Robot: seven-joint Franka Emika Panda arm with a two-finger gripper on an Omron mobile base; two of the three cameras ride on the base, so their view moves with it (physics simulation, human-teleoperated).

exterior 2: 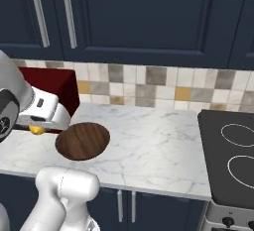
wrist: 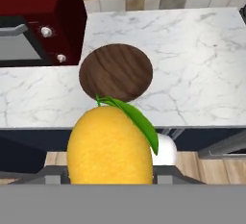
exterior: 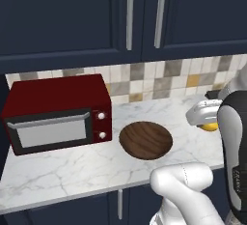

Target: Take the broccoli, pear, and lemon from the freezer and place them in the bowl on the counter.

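I can read no text, label, brand or number anywhere. Faint dark marks run down my arm's grey link [exterior: 235,180], too blurred to make out.

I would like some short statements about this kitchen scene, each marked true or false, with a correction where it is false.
1. The gripper holds the lemon. True.
2. The bowl already contains fruit. False: it is empty.
3. The bowl stands on the counter to the right of the red microwave. True.
4. The lemon has a red leaf. False: the leaf is green.
5. A stove lies right of the counter in the right base view. True.
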